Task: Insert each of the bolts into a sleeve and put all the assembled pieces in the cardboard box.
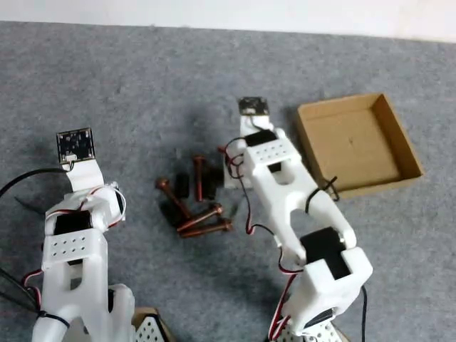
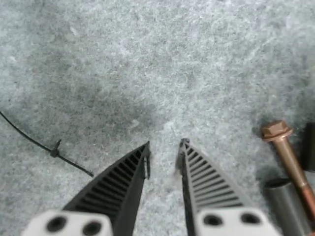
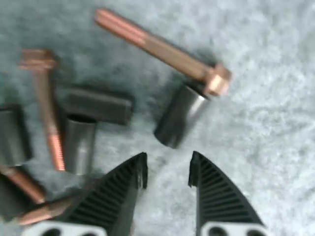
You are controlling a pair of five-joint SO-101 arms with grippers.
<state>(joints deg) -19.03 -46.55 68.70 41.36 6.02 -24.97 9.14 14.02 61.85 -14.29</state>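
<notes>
Several copper bolts [image 1: 199, 218] and dark sleeves [image 1: 183, 185] lie loose in a heap on the grey carpet between the two arms. My right gripper [image 3: 168, 161] is open just short of a tilted sleeve [image 3: 179, 116], which lies against the head of a long bolt [image 3: 162, 49]. More sleeves [image 3: 96, 105] and another bolt [image 3: 47, 98] lie off to one side of it. My left gripper [image 2: 165, 147] is open over bare carpet. Off to its side lie a bolt [image 2: 286, 153] and a sleeve [image 2: 286, 202]. The cardboard box [image 1: 395, 135] at the right holds nothing.
A black cable tie [image 2: 54, 150] lies on the carpet near my left gripper. The left arm [image 1: 75, 242] stands at the lower left and the right arm [image 1: 292, 192] runs from the lower middle toward the heap. Carpet stretches free beyond the heap.
</notes>
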